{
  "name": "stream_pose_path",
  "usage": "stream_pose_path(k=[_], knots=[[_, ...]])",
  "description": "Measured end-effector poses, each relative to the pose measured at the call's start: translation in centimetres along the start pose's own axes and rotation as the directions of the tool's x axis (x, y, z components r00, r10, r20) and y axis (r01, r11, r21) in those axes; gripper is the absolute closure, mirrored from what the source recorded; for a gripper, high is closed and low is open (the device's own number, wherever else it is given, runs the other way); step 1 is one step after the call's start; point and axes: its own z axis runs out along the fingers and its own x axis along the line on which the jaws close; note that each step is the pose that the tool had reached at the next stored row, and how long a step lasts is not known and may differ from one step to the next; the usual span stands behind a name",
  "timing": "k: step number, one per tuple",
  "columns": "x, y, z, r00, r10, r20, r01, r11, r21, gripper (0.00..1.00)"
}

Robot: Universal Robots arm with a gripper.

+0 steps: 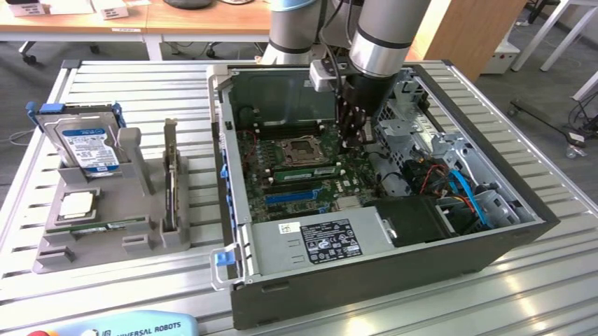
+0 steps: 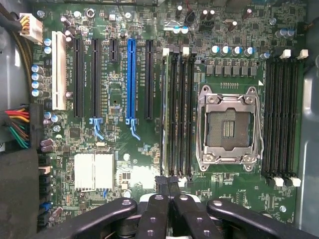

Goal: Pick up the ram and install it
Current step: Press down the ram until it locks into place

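Pincer (image 2: 167, 183), black tips together, above thin flat green ram (image 1: 309, 171)

Ram (image 1: 307, 172) beside socket (image 2: 228, 128), inside case (image 1: 374, 276)

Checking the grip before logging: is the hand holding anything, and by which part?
Nothing seems held: the hand is shut above the motherboard, and the ram sits in a slot.

gripper (image 1: 353, 145) closed, inside open computer case (image 1: 374, 280), beside CPU socket (image 1: 301, 148) | hard drive (image 1: 89, 143) upright in grey tray (image 1: 56, 255)
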Motion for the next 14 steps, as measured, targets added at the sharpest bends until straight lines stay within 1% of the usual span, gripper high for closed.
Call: stream_pose_path(k=[5,14], knots=[[0.0,-0.01,0.13,1.0000,0.000,0.0003,0.000,1.0000,0.0001,0.90],[0.0,-0.02,1.02,1.0000,0.000,0.0001,0.000,1.0000,0.0000,0.90]])
